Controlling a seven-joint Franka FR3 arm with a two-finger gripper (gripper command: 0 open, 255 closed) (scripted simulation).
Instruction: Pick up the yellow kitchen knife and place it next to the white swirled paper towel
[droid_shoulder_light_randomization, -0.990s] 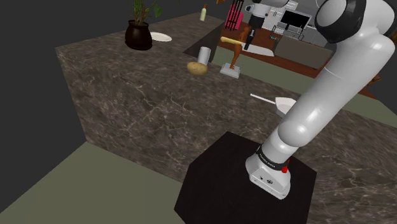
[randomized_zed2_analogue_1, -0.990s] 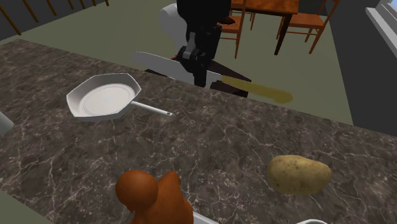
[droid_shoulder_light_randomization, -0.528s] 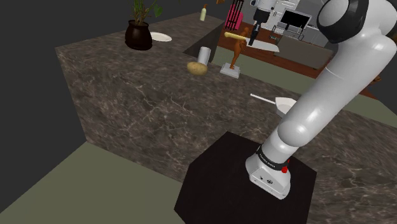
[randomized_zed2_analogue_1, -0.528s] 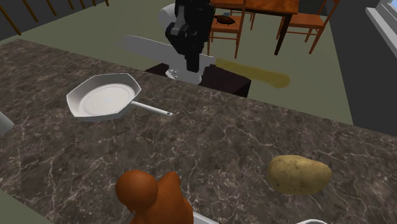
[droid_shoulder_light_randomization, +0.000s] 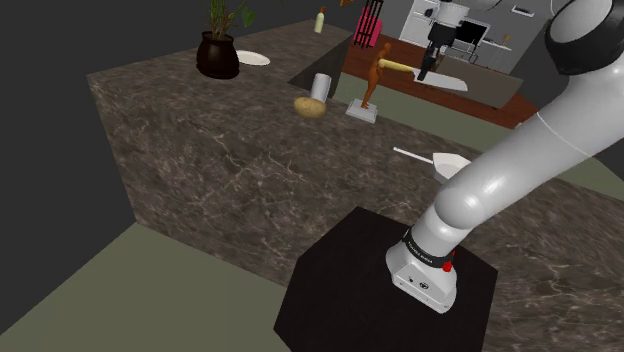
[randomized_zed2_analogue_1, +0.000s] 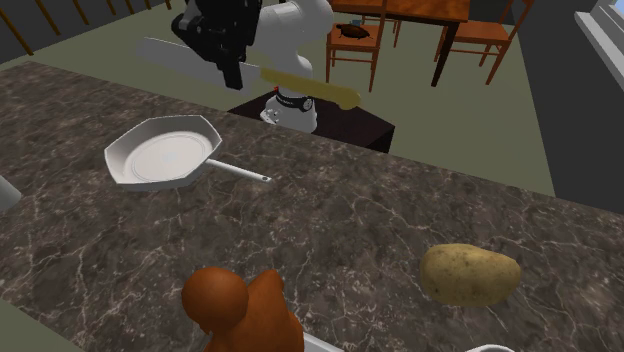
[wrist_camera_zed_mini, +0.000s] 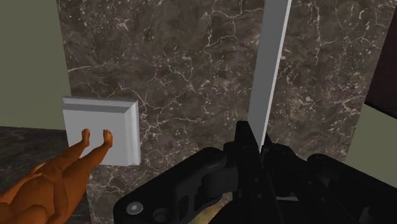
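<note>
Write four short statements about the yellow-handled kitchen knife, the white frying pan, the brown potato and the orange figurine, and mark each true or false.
1. The all-black gripper clasps the yellow-handled, grey-bladed knife in the air, off the dark marbled counter. True.
2. The brown potato sits in the white frying pan. False: it lies on the counter, apart from the pan.
3. The orange figurine stands on a white square base. True.
4. The knife lies beside the white paper roll. False: it is in the gripper, away from the roll.
</note>
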